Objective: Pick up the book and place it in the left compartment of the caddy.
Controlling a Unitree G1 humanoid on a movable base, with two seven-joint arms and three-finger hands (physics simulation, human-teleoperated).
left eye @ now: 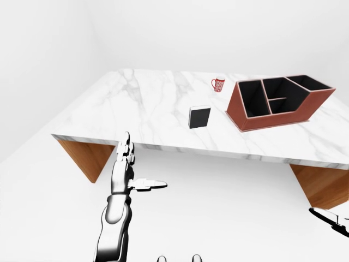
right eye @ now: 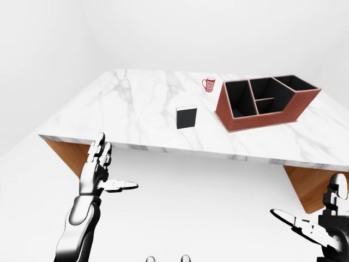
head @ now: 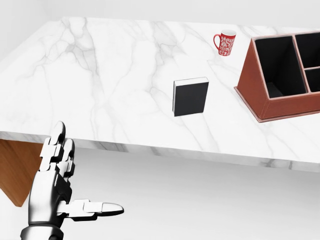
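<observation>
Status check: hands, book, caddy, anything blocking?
Left hand and right hand open, empty, below table edge. Book upright on marble, left of caddy. Mug beyond, not blocking.

Head view looks closer; eye views share the whole table (left eye: 163,103).

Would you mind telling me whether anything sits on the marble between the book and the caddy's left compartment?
Nothing visible does. The book stands upright on the table, with bare marble between it and the caddy. The red mug stands above that path in the head view.
</observation>
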